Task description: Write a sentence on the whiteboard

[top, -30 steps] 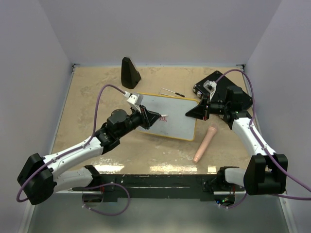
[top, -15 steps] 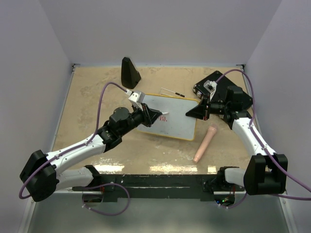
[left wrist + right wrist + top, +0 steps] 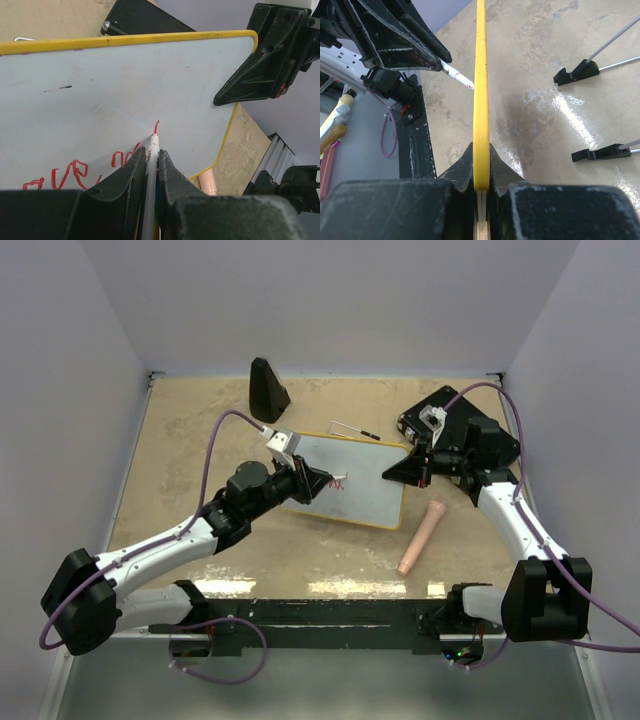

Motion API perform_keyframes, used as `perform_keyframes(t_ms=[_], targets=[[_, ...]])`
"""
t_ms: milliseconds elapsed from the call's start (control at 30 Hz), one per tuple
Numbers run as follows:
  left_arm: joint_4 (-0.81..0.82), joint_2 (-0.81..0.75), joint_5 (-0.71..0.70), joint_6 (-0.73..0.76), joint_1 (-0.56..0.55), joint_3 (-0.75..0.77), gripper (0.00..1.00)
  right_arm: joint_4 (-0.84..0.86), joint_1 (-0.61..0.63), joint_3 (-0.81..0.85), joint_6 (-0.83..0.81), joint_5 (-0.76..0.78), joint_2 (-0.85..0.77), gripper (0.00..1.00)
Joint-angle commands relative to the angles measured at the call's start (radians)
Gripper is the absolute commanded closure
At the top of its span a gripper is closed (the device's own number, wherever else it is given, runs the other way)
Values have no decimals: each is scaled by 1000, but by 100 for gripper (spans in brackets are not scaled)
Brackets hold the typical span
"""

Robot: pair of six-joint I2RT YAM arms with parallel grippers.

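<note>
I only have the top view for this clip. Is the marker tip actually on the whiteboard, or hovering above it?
Observer: The left wrist view shows the marker tip touching the whiteboard, at the foot of a short red stroke.
Operator: How is the marker held?
Observer: The left claw is shut on it, gripping the barrel from both sides.
Operator: And the right claw, is it just resting beside the board?
Observer: No. In the right wrist view the right claw is clamped on the board's yellow rim, which is seen edge-on.
</note>
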Motion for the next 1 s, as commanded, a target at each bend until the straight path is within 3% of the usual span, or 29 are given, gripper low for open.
perform_keyframes(t_ms=[0,967], targets=[[-8,10,8,3,-1,-16,100,44,0,9,15,-83,-32,100],[5,-25,21,-8,-1,14,100,44,-2,8,16,-83,-45,100]])
